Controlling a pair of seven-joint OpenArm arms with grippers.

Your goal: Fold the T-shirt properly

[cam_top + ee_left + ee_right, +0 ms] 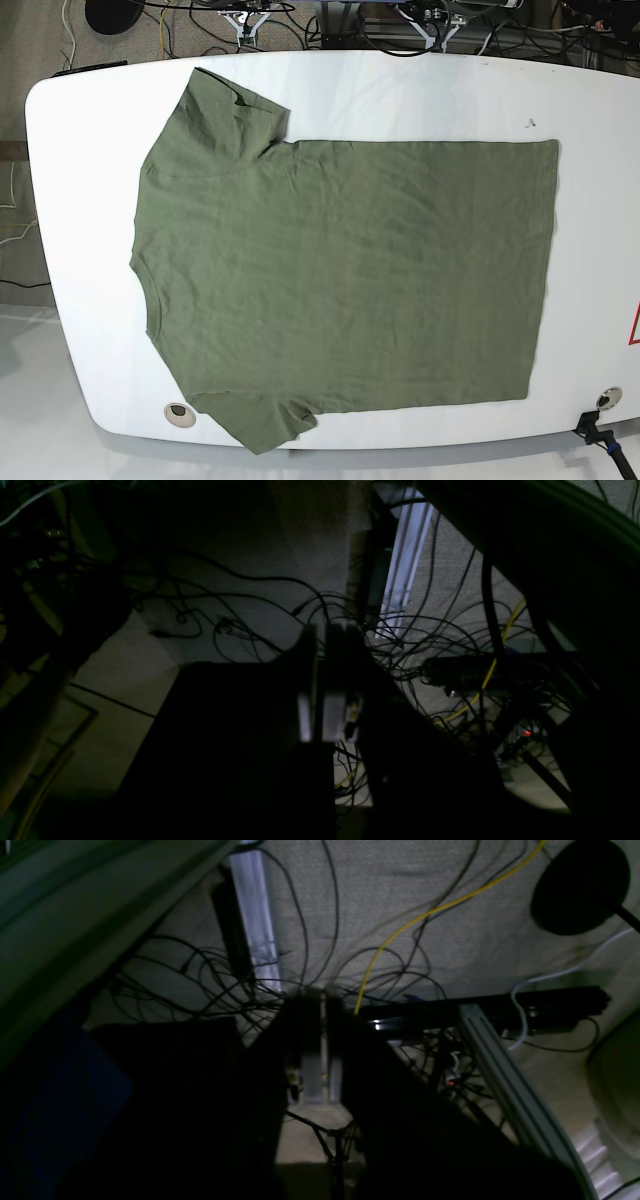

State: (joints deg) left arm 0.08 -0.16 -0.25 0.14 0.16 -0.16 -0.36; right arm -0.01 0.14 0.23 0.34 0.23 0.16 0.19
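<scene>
One T-shirt (340, 280) is laid out on one white table (400, 100). Two grippers are counted, left gripper (322, 720) and right gripper (316, 1085), both closed up.

Robotics lab, tangled cables (210, 985), aluminium framing (505, 1075), white table (400, 95)

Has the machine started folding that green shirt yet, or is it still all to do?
Nothing looks folded. The plain olive-green short-sleeved cotton T-shirt lies spread flat on the white table, both sleeves out and the neckline toward the overhead view's left. Nothing is in hand: the left gripper and right gripper are shut, hanging off the table over floor cables. All folds remain.
</scene>
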